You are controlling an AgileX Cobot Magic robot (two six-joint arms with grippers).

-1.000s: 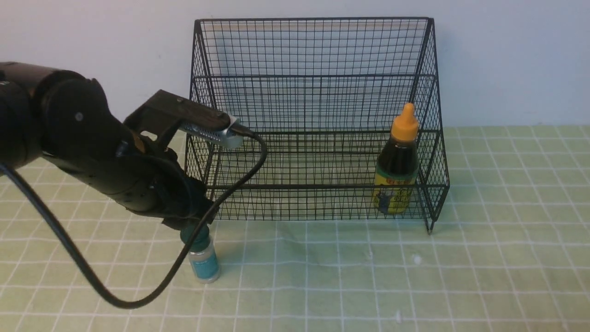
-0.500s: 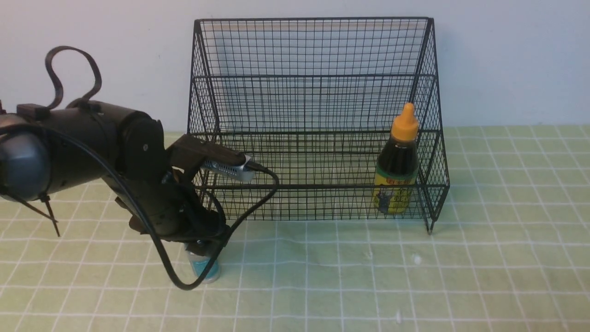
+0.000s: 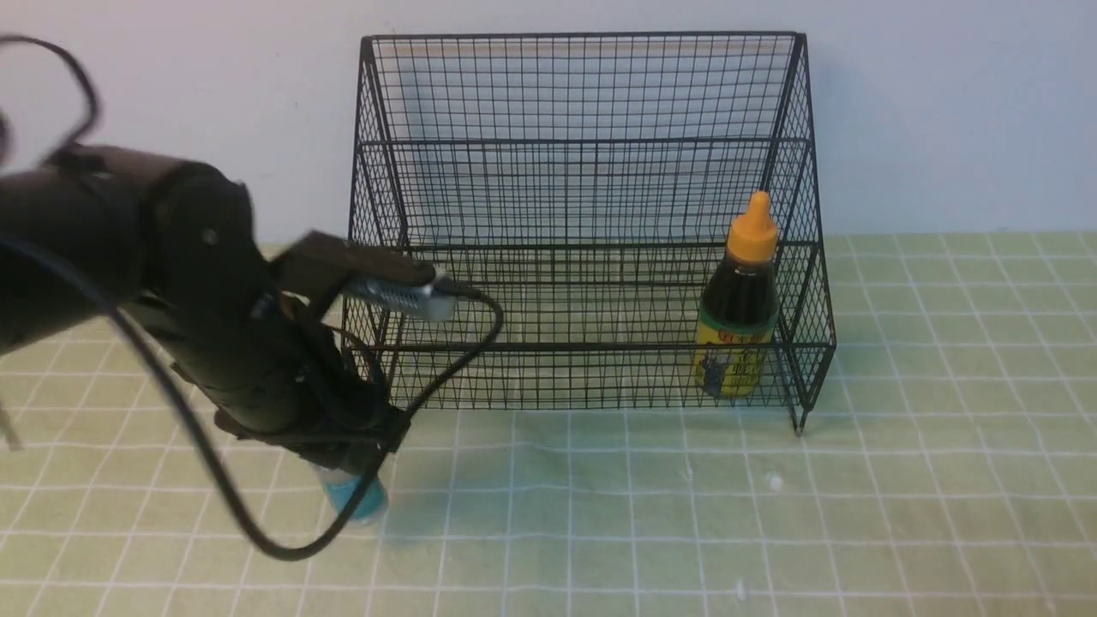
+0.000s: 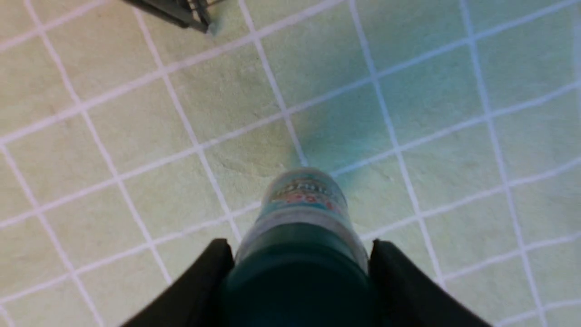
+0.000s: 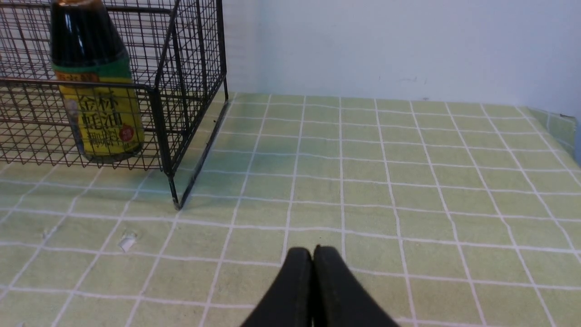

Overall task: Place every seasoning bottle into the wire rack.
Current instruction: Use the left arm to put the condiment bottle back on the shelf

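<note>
The small clear shaker jar [image 3: 353, 500] with its teal label is held just above the cloth, in front of the wire rack's [image 3: 583, 141] left front corner. My left gripper [image 3: 351, 463] comes down on it from above and is shut on its dark green cap [image 4: 297, 277], with a finger [image 4: 206, 277] tight against each side. The dark bottle [image 3: 737, 317] with the orange cap and yellow label stands upright inside the rack, on the lowest shelf at the right; it also shows in the right wrist view [image 5: 93, 91]. My right gripper [image 5: 313, 254] is shut and empty, low over the cloth.
The rack stands against the back wall, and its front right leg [image 5: 174, 200] rests on the green checked cloth [image 3: 771, 531]. A rack leg [image 4: 181, 11] is near the jar. The left arm's black cable [image 3: 257, 540] loops down beside the jar.
My left gripper dropped over the jar's cap and closed on it. It has since moved left, and the jar has shifted left with it. The dark bottle has not moved.
</note>
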